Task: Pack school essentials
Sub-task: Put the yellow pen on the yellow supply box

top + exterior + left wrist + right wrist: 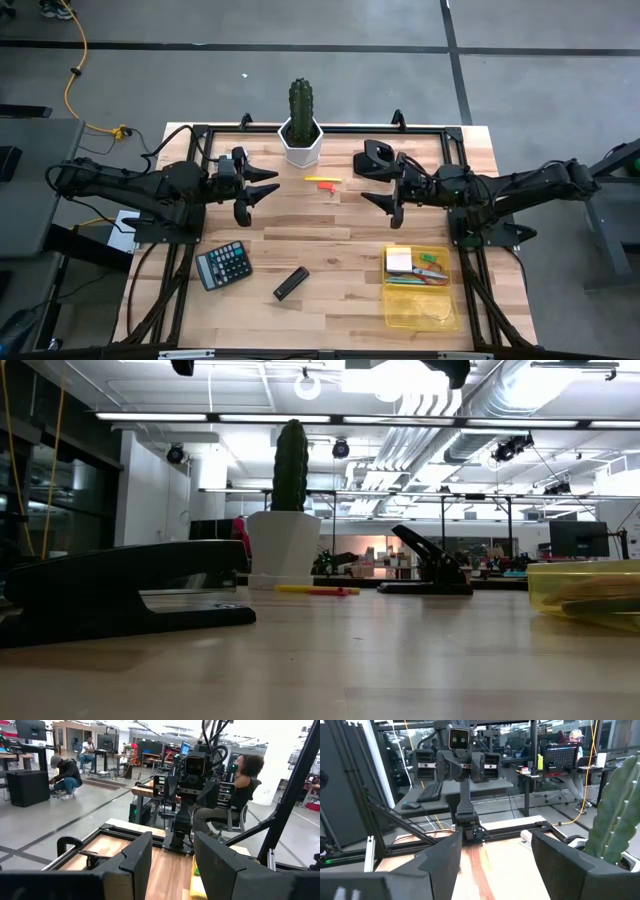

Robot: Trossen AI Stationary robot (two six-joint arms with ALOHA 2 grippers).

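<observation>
A: where's the stuff at?
B: yellow pen (322, 181) and separate red item lie mid tabletop (330, 235) by the cactus pot (300, 143). Rest sits in the yellow bin (448, 312).
A: claws?
B: my left claw (268, 187) and right claw (375, 190) both apart, empty, hovering either side of the pen.

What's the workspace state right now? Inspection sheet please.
Surface: wooden table, bare in the middle.
Job's things: yellow bin holds sticky-note pad and pens; yellow marker and separate red item lie outside, near the planter.
Clutter: calculator, black bar-shaped item, potted cactus, black hole punch.
Grippers: left gripper and right gripper both open, empty, facing each other above the table.
Cables: yellow cord on the floor.
Surroundings: people seated beyond the table.
</observation>
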